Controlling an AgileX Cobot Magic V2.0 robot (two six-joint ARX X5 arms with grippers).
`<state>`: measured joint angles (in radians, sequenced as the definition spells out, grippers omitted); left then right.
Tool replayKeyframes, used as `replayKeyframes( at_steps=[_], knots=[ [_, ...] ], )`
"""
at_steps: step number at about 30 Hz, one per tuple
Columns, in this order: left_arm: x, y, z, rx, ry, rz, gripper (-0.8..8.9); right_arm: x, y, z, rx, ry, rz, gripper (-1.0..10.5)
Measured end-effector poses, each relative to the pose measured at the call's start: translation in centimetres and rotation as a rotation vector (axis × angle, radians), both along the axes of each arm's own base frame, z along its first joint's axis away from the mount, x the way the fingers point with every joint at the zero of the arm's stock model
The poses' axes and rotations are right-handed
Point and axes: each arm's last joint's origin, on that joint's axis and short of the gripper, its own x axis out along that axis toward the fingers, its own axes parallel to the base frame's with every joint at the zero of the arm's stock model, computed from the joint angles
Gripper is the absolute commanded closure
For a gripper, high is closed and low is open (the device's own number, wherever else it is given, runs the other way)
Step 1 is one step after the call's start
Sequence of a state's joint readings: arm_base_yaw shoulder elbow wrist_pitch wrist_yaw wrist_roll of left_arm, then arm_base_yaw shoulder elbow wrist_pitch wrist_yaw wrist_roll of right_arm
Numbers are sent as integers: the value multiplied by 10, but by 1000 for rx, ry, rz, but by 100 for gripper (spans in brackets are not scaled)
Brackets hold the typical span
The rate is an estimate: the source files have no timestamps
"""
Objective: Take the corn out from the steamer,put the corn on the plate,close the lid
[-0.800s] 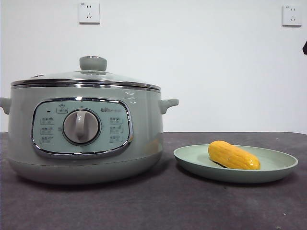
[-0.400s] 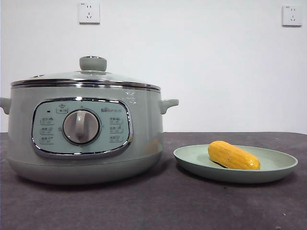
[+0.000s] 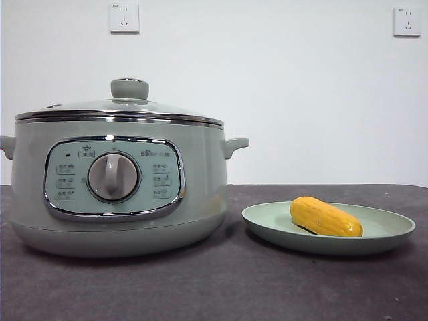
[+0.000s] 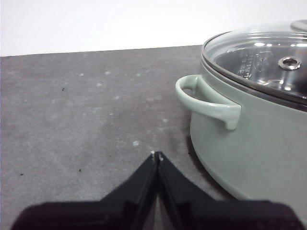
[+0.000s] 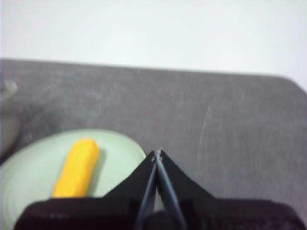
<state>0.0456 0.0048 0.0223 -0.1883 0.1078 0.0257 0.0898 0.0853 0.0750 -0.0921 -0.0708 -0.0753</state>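
Observation:
The yellow corn (image 3: 326,217) lies on the mint-green plate (image 3: 394,231) at the right of the table; the right wrist view shows the corn (image 5: 76,167) on the plate (image 5: 29,177) too. The grey-green steamer (image 3: 114,180) stands at the left with its glass lid (image 3: 120,107) seated on the rim, knob up. My left gripper (image 4: 157,155) is shut and empty, low over the table beside the steamer's side handle (image 4: 206,100). My right gripper (image 5: 157,153) is shut and empty, by the plate's edge. Neither gripper appears in the front view.
A dark grey mat (image 3: 221,287) covers the table. A white wall with two sockets (image 3: 124,17) stands behind. Bare mat lies beside the steamer (image 4: 268,143) in the left wrist view and past the plate in the right wrist view.
A black arm tip at the right edge of the front view one second ago has gone out of view. Corn, plate, steamer and lid have not moved.

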Motion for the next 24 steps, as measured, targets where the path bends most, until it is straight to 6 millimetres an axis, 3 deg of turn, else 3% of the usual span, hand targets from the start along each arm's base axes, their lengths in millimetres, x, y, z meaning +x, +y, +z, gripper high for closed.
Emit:
replayKeyframes(
  at_steps=[5,24],
  knots=[
    [0,0,0,0,0,0,816,-1,-1,-23,12,77,-13,943],
    [0,0,0,0,0,0,816,-2,-2,-23,79,93,-42,942]
  ],
)
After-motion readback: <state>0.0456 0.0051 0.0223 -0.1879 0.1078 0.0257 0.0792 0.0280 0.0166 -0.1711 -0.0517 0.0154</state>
